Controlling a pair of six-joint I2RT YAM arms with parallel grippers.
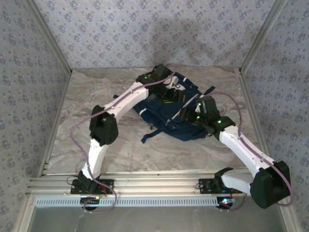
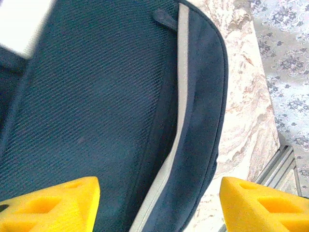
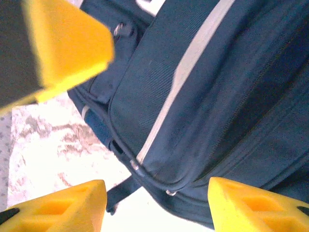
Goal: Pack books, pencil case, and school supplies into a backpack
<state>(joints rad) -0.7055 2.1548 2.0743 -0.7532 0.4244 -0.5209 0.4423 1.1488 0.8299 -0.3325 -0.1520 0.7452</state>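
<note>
as the backpack [image 1: 161, 118] lies flat on the table [image 1: 96, 145], my left gripper [image 2: 159, 193] hovers over its mesh panel, jaws wide and empty, while my right gripper [image 3: 155, 188] hangs at its striped corner, half-spread, holding nothing, probably to steady or zip it.

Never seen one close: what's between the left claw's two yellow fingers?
The navy backpack, with its grey stripe, shows between the left gripper's spread fingers in the left wrist view.
</note>
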